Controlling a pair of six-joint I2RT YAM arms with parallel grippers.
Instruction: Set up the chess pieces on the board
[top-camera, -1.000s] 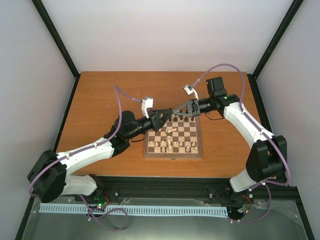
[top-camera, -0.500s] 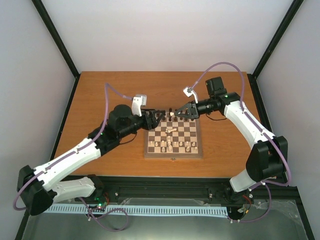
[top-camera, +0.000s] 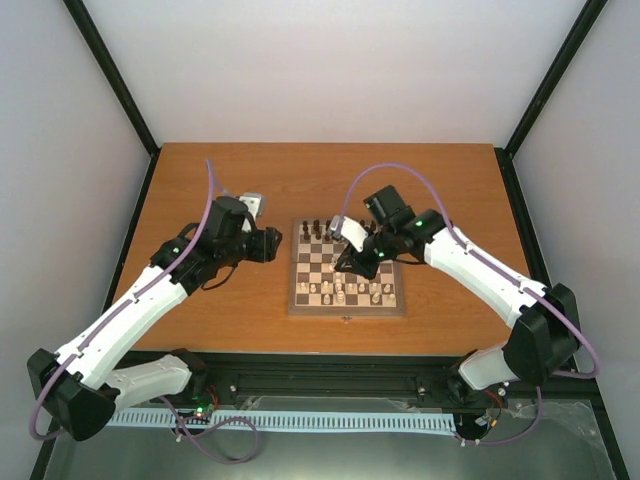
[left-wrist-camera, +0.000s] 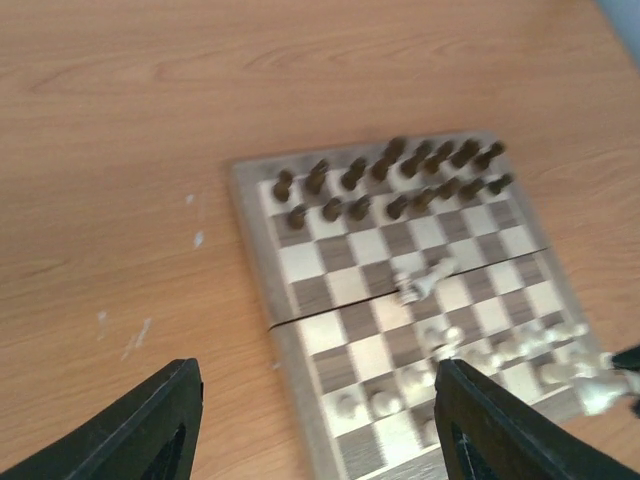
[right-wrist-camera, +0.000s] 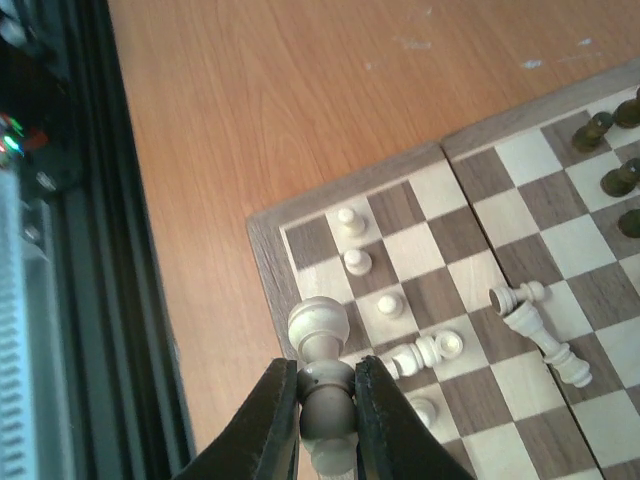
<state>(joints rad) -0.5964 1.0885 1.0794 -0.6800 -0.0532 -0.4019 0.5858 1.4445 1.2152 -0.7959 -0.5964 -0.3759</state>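
Left arm has drawn back off the board to hang over the desk with jaws wide, while the right arm has swung over the board's cream end, jaws pinching a cream piece above toppled pieces.

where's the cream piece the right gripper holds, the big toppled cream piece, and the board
held cream piece (right-wrist-camera: 327, 405), right wrist view, on its lower body
big toppled cream piece (right-wrist-camera: 545, 345), right wrist view, on its mid stem
board (top-camera: 320, 311), top external view, on its near border
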